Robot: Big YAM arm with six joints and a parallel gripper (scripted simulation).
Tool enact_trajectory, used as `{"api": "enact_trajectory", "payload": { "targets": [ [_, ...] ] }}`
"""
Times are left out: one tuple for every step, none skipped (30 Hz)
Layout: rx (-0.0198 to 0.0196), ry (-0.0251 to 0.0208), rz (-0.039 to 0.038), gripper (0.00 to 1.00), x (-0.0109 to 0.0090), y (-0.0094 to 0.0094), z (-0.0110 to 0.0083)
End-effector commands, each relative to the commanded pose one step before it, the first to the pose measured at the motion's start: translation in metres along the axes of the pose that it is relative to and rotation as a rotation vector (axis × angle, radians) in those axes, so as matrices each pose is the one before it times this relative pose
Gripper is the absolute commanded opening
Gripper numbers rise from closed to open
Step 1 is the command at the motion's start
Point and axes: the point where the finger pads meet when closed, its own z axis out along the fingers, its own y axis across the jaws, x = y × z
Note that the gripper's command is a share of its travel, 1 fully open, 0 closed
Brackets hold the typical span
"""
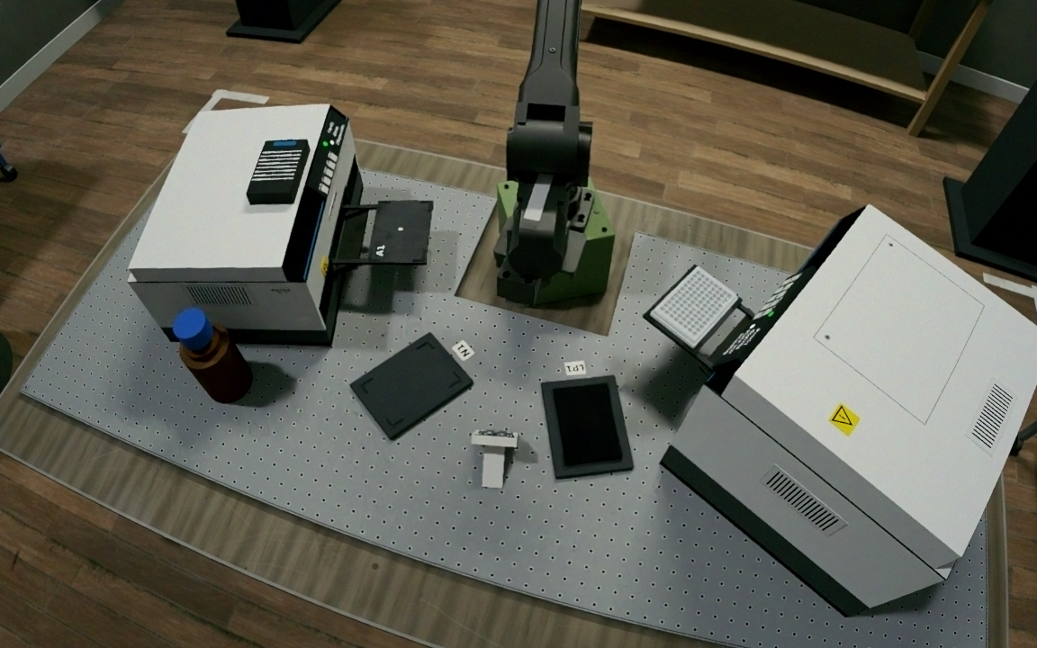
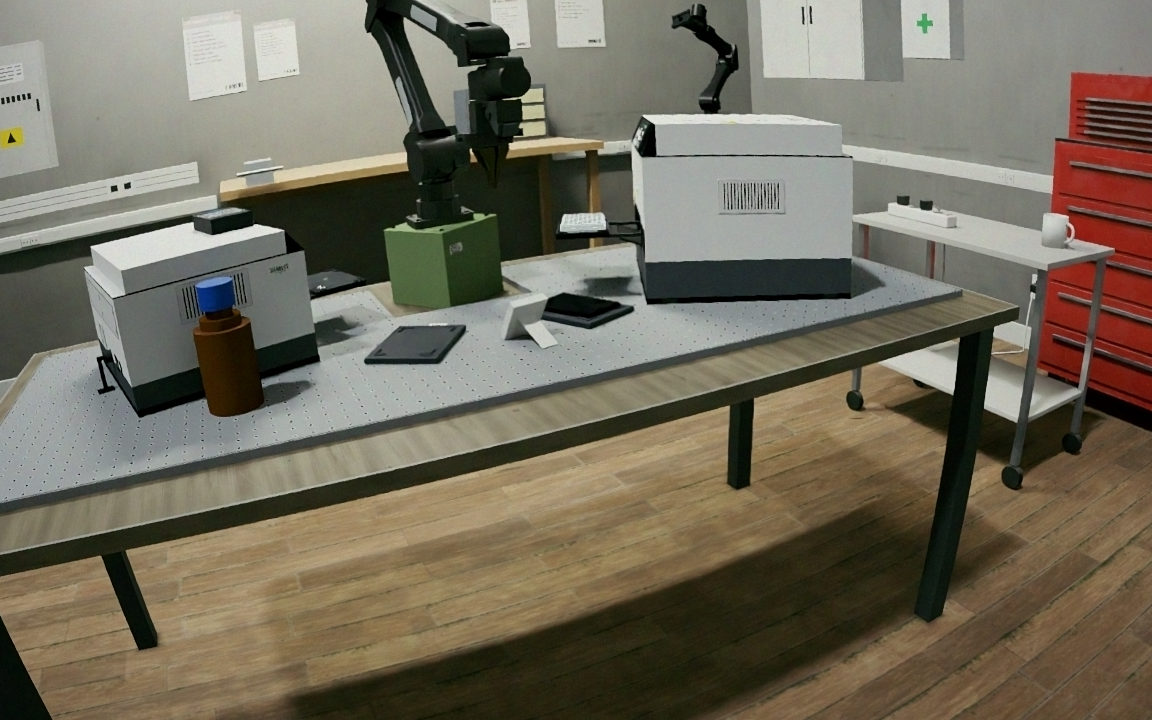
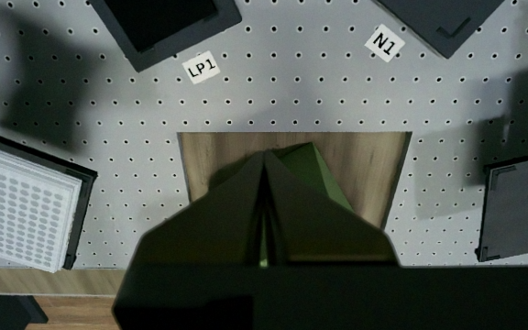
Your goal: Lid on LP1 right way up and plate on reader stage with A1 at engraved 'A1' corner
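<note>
Apparently uncovered, the plate [image 1: 695,306] [image 2: 582,222] [image 3: 16,211] sits on the reader's stage [image 1: 671,333] [image 2: 573,234] [image 3: 81,220], its A1 corner unreadable. What seems to be the dark lid [image 1: 587,423] [image 2: 584,305] [image 3: 159,18] lies within LP1 [image 1: 550,435] [image 2: 620,311] [image 3: 154,60]. The end effector [image 2: 495,179] [image 3: 263,164] is clenched on nothing, high above the counter [image 1: 393,596] [image 2: 508,416] [image 3: 356,156]. A low swing could knock the plate askew or topple the loose bottle [image 1: 216,366] [image 2: 229,367]; finishing without checking could leave A1 reversed.

dim overhead light, soft shadows, curved edges, blurry dark wrist foreground
</note>
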Motion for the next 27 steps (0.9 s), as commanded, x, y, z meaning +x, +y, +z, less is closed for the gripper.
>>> {"api": "enact_trajectory", "payload": {
  "targets": [
    [0.00336,-0.0088,-0.02813,0.0,0.00296,-0.0205,-0.00477],
    [0.00613,0.00248,-0.03393,0.0,0.00208,-0.00503,0.0006],
    [-0.00544,-0.0028,0.00191,0.0,0.0002,-0.00303,-0.00098],
    [-0.00421,-0.00763,0.00162,0.0,-0.00175,-0.00306,-0.00229],
    [-0.00012,-0.01056,0.00139,0.0,-0.00251,-0.00384,-0.00203],
    [0.00021,-0.00942,0.00115,0.0,-0.00223,-0.00399,-0.00179],
    [0.00049,-0.00731,0.00146,0.0,-0.00155,-0.00424,-0.00132],
    [0.00056,-0.00192,0.00153,0.0,-0.00045,-0.00432,-0.00103],
    [-0.00149,0.00223,-0.00362,0.0,-0.00146,0.00228,-0.00006],
    [-0.00137,0.00154,0.00001,0.0,-0.0016,0.00282,-0.0002],
    [0.0,0.0,0.0,0.0,0.0,0.0,0.0],
    [0.0,0.0,0.0,0.0,0.0,0.0,0.0],
    [0.00611,0.00076,0.00708,0.0,-0.00154,0.00128,-0.00043],
    [0.0,0.0,0.0,0.0,0.0,0.0,0.0],
    [0.0,0.0,0.0,0.0,0.0,0.0,0.0],
    [0.0,0.0,0.0,0.0,0.0,0.0,0.0],
    [0.0,0.0,0.0,0.0,0.0,0.0,0.0],
    [0.0,0.0,0.0,0.0,0.0,0.0,0.0],
    [0.0,0.0,0.0,0.0,0.0,0.0,0.0],
    [0.0,0.0,0.0,0.0,0.0,0.0,0.0],
    [0.0,0.0,0.0,0.0,0.0,0.0,0.0],
    [0.0,0.0,0.0,0.0,0.0,0.0,0.0],
    [0.0,0.0,0.0,0.0,0.0,0.0,0.0],
    [0.0,0.0,0.0,0.0,0.0,0.0,0.0],
    [0.0,0.0,0.0,0.0,0.0,0.0,0.0],
    [0.0,0.0,0.0,0.0,0.0,0.0,0.0],
    [0.0,0.0,0.0,0.0,0.0,0.0,0.0]
  ]
}}
